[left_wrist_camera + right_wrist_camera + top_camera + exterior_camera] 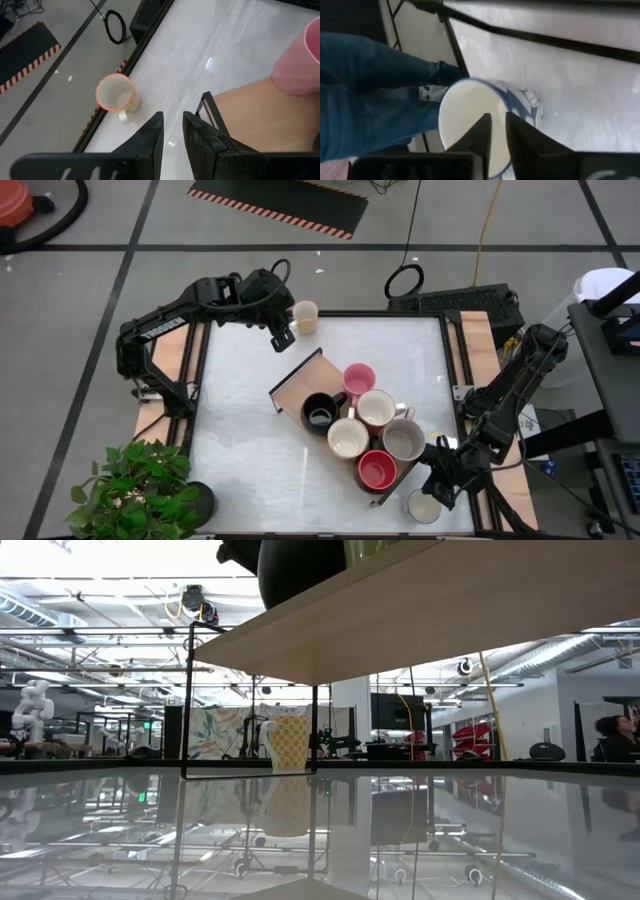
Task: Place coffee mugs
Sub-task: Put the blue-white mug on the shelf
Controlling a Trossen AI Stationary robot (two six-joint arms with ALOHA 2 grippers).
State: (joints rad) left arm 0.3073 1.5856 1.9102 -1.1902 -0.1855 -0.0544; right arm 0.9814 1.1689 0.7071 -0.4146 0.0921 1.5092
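Observation:
A long wooden tray point(300, 385) lies slantwise mid-table and carries several coffee mugs: black point(320, 412), pink point(358, 379), two cream point(377, 408) point(347, 438), grey point(404, 441) and red point(377, 470). A cream patterned mug point(304, 316) point(116, 95) stands upright at the table's far edge. My left gripper point(282, 340) point(172, 131) hovers beside it over the tray's far end, its fingers a narrow gap apart with nothing between them. A white mug with a blue pattern point(424, 506) point(470, 120) sits at the near right corner, and my right gripper point(437, 488) point(498, 131) is shut on it. My right gripper holds the white mug by its rim point(504, 107), with one finger point(480, 135) inside the mug and the other point(522, 142) outside against the blue-patterned wall. The fingers slant down from above. The mug's mouth faces up; whether its base is on the table I cannot tell.
A potted plant point(135, 485) stands at the near left corner. The table's black frame rail point(530, 37) runs close to the white mug. Blue cloth point(370, 95) shows just beyond that corner. Bare table top point(240, 450) lies left of the tray.

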